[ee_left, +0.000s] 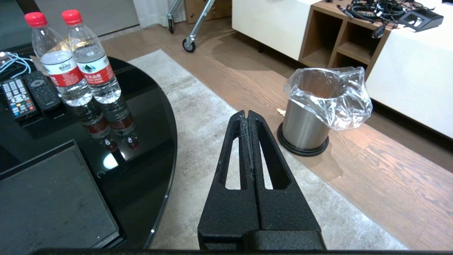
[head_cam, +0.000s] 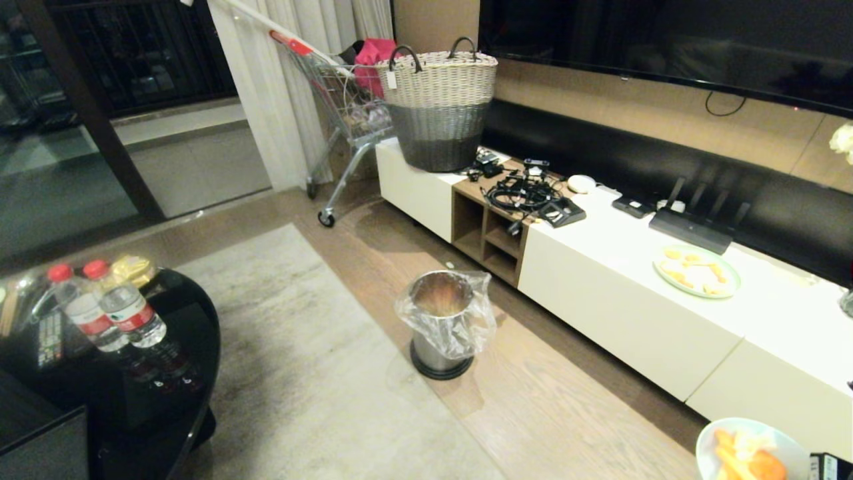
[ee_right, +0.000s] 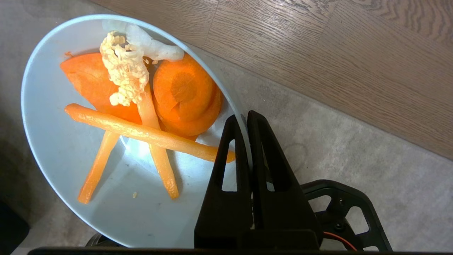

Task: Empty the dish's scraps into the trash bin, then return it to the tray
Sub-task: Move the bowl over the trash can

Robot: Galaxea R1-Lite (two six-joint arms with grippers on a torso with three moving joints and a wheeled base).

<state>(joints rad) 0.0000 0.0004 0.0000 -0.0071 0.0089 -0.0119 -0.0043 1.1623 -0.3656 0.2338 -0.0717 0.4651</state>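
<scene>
My right gripper (ee_right: pixel 244 118) is shut on the rim of the pale-blue dish (ee_right: pixel 53 141), one finger inside and one outside. The scraps (ee_right: pixel 184 92), carrot slices, carrot sticks and a pale floret, lie in it. The dish (head_cam: pixel 750 443) shows at the lower right of the head view, held over the rug's edge, well short of the trash bin (head_cam: pixel 440 327). The metal bin (ee_left: pixel 311 120) stands on the wood floor, lined with a clear bag. My left gripper (ee_left: pixel 247 114) is shut and empty above the rug. The black tray (ee_left: pixel 53 198) lies on the glass table.
Two water bottles (head_cam: pixel 106 313) and remotes (ee_left: pixel 24 94) sit on the black round table (ee_left: pixel 148 117). A white TV cabinet (head_cam: pixel 600 280) with a plate of food (head_cam: pixel 696 270) runs along the right. A woven basket (head_cam: pixel 440 107) and shopping cart (head_cam: pixel 333 100) stand behind.
</scene>
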